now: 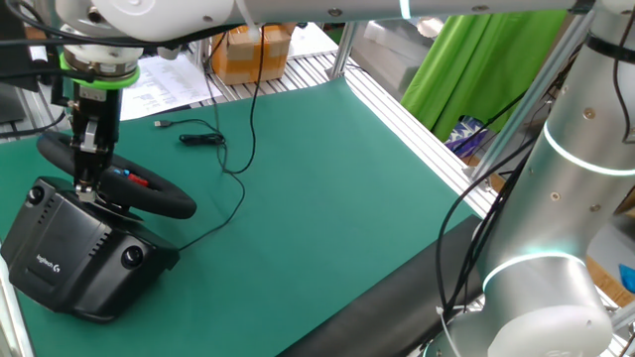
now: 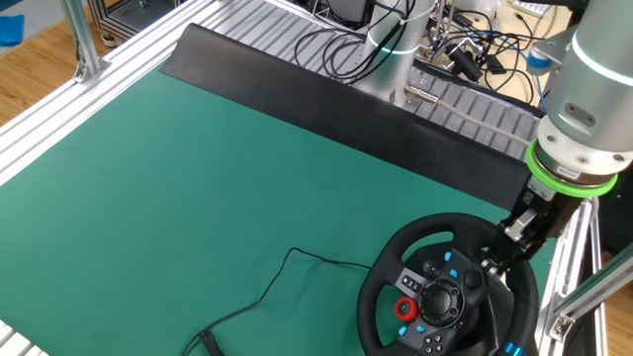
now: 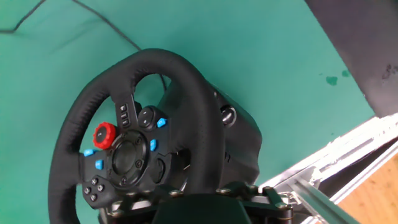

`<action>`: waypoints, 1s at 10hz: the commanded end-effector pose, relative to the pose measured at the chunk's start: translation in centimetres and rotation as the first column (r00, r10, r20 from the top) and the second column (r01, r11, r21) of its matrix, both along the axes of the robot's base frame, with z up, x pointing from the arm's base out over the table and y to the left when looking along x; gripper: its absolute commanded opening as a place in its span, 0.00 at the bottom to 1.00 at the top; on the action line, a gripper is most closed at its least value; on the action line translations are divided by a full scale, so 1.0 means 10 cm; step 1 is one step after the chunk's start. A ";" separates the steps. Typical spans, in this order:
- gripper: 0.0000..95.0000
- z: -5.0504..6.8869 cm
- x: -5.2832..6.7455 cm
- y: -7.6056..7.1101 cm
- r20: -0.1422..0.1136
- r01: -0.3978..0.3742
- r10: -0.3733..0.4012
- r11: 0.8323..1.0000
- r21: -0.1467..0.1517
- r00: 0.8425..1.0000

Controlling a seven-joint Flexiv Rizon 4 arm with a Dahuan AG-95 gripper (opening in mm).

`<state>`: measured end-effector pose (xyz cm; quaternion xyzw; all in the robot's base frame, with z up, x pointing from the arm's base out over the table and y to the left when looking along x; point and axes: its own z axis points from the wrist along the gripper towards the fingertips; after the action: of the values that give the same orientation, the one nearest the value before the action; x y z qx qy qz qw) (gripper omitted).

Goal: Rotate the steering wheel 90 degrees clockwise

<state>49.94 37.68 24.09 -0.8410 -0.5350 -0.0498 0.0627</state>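
The steering wheel (image 1: 149,193) is a black rim with blue and red buttons on a bulky black base (image 1: 69,248) at the table's left end. It also shows in the other fixed view (image 2: 415,242) and fills the hand view (image 3: 186,81). My gripper (image 1: 87,186) comes down from above onto the rim. In the other fixed view the gripper (image 2: 497,262) sits at the rim's right side. In the hand view the rim runs down between the jaws of the gripper (image 3: 199,198), which look closed on it. The fingertips are mostly hidden.
A thin black cable (image 1: 233,169) runs from the wheel base across the green mat to a plug (image 1: 203,139). A black strip (image 2: 326,99) borders the mat. Aluminium frame rails (image 2: 584,287) stand close beside the wheel. My own arm's base (image 1: 556,228) is at the right.
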 end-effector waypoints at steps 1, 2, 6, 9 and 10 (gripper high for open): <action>0.80 -0.01 0.00 -0.01 0.006 -0.048 0.048 0.999 -0.007 0.999; 0.80 -0.01 -0.02 -0.02 0.008 -0.064 0.064 0.998 -0.007 0.998; 0.80 0.01 -0.14 -0.10 0.031 -0.187 0.187 0.982 -0.003 0.982; 0.80 0.05 -0.13 -0.32 0.051 -0.271 0.271 0.963 0.005 0.961; 0.80 0.06 -0.14 -0.46 0.075 -0.358 0.357 0.934 0.000 0.931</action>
<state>48.59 34.02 24.61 -0.7481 -0.6574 -0.0675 0.0605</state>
